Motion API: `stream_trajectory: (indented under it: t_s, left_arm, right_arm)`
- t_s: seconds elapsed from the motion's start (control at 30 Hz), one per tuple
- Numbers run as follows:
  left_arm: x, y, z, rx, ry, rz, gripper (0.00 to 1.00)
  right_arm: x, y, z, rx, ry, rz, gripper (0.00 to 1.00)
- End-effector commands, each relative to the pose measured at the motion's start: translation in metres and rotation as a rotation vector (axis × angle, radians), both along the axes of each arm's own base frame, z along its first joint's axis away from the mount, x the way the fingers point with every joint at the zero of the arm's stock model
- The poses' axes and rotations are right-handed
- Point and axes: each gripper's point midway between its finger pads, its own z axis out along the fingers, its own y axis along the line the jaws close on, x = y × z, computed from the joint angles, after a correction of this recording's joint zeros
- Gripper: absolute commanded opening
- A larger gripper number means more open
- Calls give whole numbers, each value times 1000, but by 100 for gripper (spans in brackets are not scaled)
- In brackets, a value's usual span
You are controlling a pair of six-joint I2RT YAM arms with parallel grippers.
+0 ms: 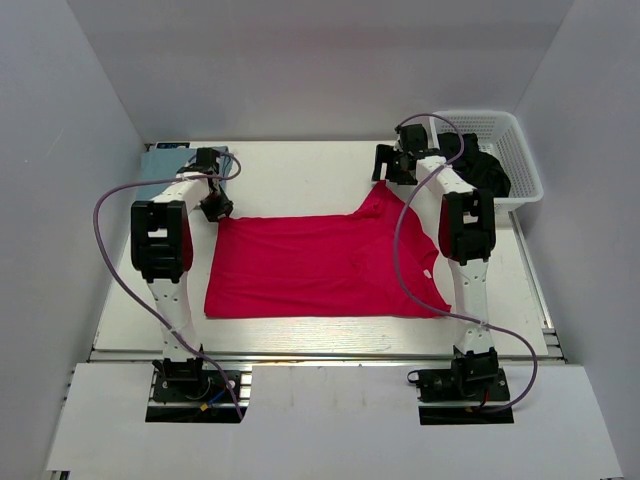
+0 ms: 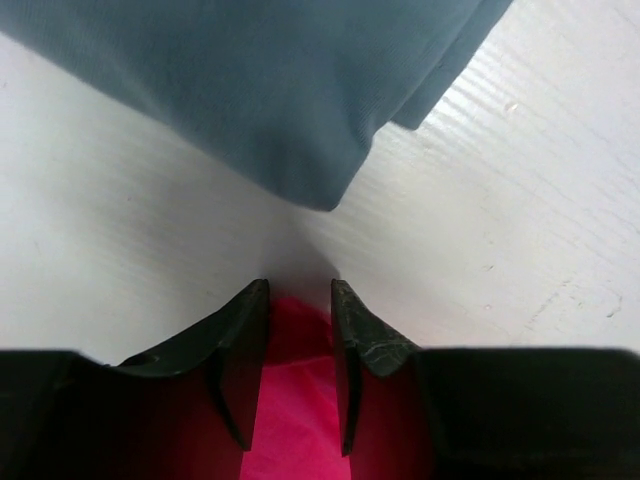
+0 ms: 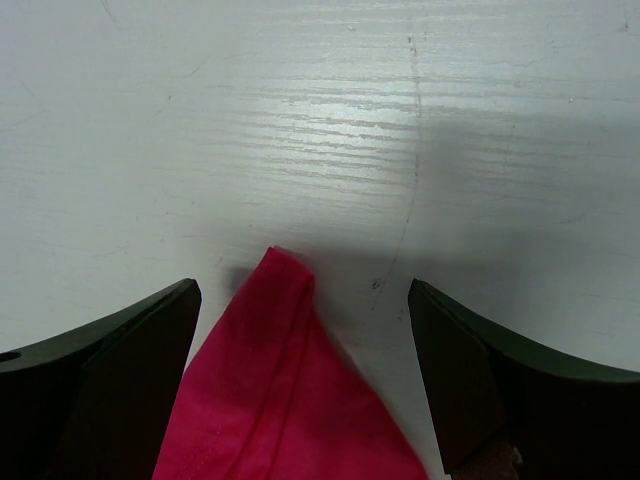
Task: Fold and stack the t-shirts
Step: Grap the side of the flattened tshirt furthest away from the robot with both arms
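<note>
My left jaws are closing on red t-shirt (image 1: 320, 265) far hem corner; my right jaws gape astride sleeve tip, not gripping, likely so both ends lift together for fold

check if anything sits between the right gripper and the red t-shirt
Nothing visible does. The right gripper is open, and a pointed corner of the red t-shirt already lies between its jaws, with only bare table around it.
</note>
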Motion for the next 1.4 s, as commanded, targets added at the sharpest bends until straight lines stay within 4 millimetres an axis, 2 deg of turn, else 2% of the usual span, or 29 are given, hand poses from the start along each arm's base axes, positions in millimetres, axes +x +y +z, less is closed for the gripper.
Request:
stream_trajectory:
  t_s: [0.0,0.1,0.13,0.17,0.23,0.3,0.37,0.43,0.5,0.57,0.6,0.67,0.7,0.77,0.8,0.87,0.9,0.97,1.0,1.03,1.07,1.1,1.13,1.17,1.23,1.27,1.3,1.33,1.37]
  left_arm:
    - [-27,5,1,22,71,26,40]
    - [-36,7,-6,29,102,37,20]
    - [-40,7,-9,29,112,37,0]
    - [-42,7,-7,29,112,37,0]
    - [-41,7,-3,28,86,37,0]
    - [-32,1,6,17,30,25,0]
    - [-25,1,21,19,-35,15,0]
    - [-22,-4,31,14,-72,-9,0]
    - [-17,-7,43,3,-119,-24,0]
    - [-15,-11,50,-18,-143,-34,0]
    - [-15,-13,55,-27,-161,-39,0]
    - [-15,-15,60,-37,-177,-44,0]
    - [-15,-17,58,-47,-179,-50,0]
    - [-17,-17,66,-48,-197,-51,0]
    - [-20,-17,62,-48,-186,-51,0]
    - [-23,-14,72,-37,-207,-45,0]
    - [-27,-12,71,-28,-202,-39,0]
    - [-29,-11,76,-20,-213,-35,0]
    - [-33,-10,78,-20,-215,-35,0]
    - [-35,-10,74,-20,-212,-35,0]
    - [-35,-10,79,-21,-224,-35,0]
    - [-38,-10,75,-20,-213,-35,0]
    - [-37,-10,80,-21,-225,-35,0]
    - [-38,-10,80,-16,-224,-43,0]
    - [-43,-8,82,-8,-226,-38,0]
    - [-46,-8,81,-8,-216,-38,0]
    - [-51,-6,80,0,-213,-34,0]
    - [-51,-6,85,0,-223,-33,0]
    - [-58,-6,79,0,-208,-34,0]
  right_arm:
    - [12,0,4,11,-31,-12,90]
    - [11,3,2,21,-27,-7,87]
    - [12,4,-1,26,-25,-6,84]
    - [12,7,-1,34,-25,3,73]
    - [13,10,-1,57,-27,8,60]
    - [13,19,3,89,-34,32,44]
    - [12,22,4,105,-34,45,37]
    - [13,26,13,112,-55,54,22]
    - [15,24,16,105,-71,48,12]
    - [13,23,30,100,-100,48,10]
    - [12,22,28,93,-105,49,10]
    - [12,21,43,83,-135,45,0]
    - [9,18,41,76,-133,41,0]
    - [7,16,59,70,-159,36,0]
    - [3,13,63,61,-157,30,0]
    - [-11,9,65,50,-139,24,0]
    - [-12,7,84,60,-177,18,0]
    - [-36,3,68,49,-129,13,0]
    - [-41,2,102,67,-191,10,0]
    - [-48,0,104,69,-187,3,0]
    - [-66,-7,97,59,-155,-6,0]
    - [-73,-7,109,66,-168,-11,0]
    - [-80,-9,108,63,-157,-17,0]
    - [-100,-13,98,57,-112,-26,0]
    - [-120,-19,109,60,-114,-36,0]
    - [-132,-22,97,57,-73,-46,0]
    - [-144,-24,107,64,-86,-52,0]
    - [-149,-26,108,66,-84,-56,0]
    - [-160,-26,101,69,-57,-61,0]
